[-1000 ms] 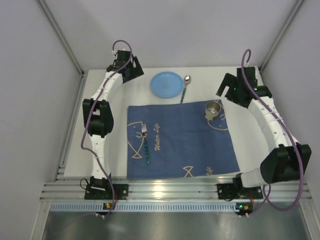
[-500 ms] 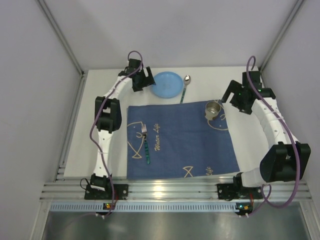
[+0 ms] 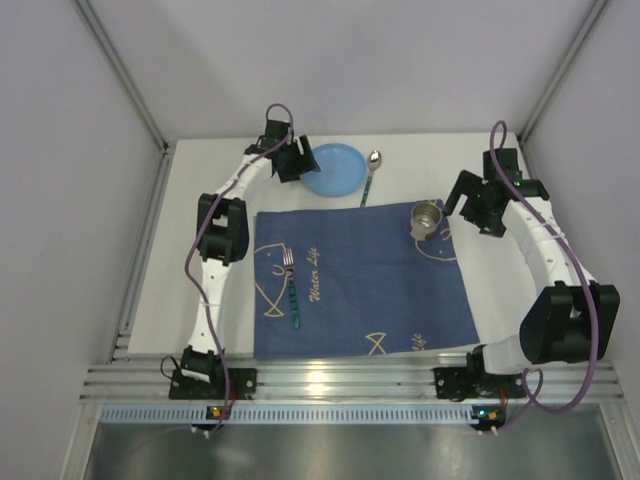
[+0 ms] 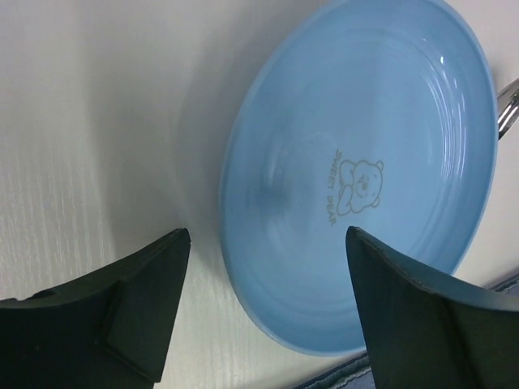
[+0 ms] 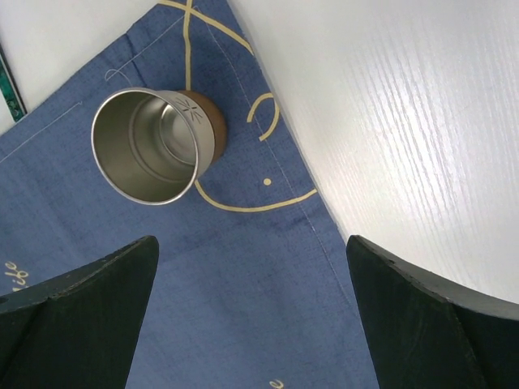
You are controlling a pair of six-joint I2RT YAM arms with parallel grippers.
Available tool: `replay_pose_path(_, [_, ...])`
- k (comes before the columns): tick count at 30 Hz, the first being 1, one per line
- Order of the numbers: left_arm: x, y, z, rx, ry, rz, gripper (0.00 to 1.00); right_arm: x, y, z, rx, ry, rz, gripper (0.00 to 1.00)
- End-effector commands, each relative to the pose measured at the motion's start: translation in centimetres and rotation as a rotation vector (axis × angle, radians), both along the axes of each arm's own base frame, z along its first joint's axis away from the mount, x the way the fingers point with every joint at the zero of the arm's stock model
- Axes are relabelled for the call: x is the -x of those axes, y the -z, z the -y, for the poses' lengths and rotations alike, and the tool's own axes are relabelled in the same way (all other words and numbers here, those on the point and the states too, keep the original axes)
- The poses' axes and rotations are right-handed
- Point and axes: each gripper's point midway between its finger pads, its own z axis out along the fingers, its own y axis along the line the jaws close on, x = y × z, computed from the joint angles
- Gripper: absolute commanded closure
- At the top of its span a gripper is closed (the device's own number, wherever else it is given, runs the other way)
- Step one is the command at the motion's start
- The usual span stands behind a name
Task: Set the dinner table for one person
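Note:
A light blue plate [image 3: 335,168] lies on the white dinner table [image 3: 190,300] at the back, just off the dark blue fish-patterned cloth [image 3: 360,285]. My left gripper [image 3: 298,162] hovers open at the plate's left edge; the left wrist view shows the plate [image 4: 365,170] reaching between its black fingers [image 4: 122,300]. A metal cup [image 3: 427,220] stands on the cloth's far right corner. My right gripper [image 3: 462,205] is open and empty just right of it, with the cup [image 5: 154,144] ahead of its fingers. A fork [image 3: 291,285] lies on the cloth's left part. A spoon [image 3: 371,172] lies right of the plate.
Grey walls close in the table on the left, back and right. A ribbed aluminium rail [image 3: 340,380] runs along the near edge where both arm bases are bolted.
My left gripper has swung right from the back left corner to the plate's left edge. My right gripper has moved a little down and toward the cup.

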Motion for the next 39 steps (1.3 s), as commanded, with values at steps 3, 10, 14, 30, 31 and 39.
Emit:
replay_pose_path(3, [1.0,3.5,1.0,0.038,0.035,-0.094,0.52,2.1,-0.5,1.0,0.026,0.017,0.015,0.0])
replay_pose_path(10, [0.3,1.2,1.6,0.09,0.03,-0.056,1.0,2.4,-1.0,1.8,0.023,0.018,0.027,0.0])
replay_pose_path(14, [-2.0,-4.8,1.2,0.13,-0.033,0.055,1.0,2.1,-1.2,1.4,0.006,-0.003,0.033,0.0])
replay_pose_path(30, [11.3,-16.6,5.5,0.057,0.094,0.137,1.0,-2.0,-1.7,-2.0,-0.095,-0.07,-0.023,0.01])
replay_pose_path(31, [12.8,-17.1,6.0,0.058,0.106,0.138,1.0,-2.0,-1.8,-2.2,-0.099,-0.072,-0.022,0.01])
replay_pose_path(39, [20.7,-11.4,10.3,-0.004,0.179,0.025,1.0,-0.2,-0.8,-3.5,-0.126,-0.112,-0.033,0.0])
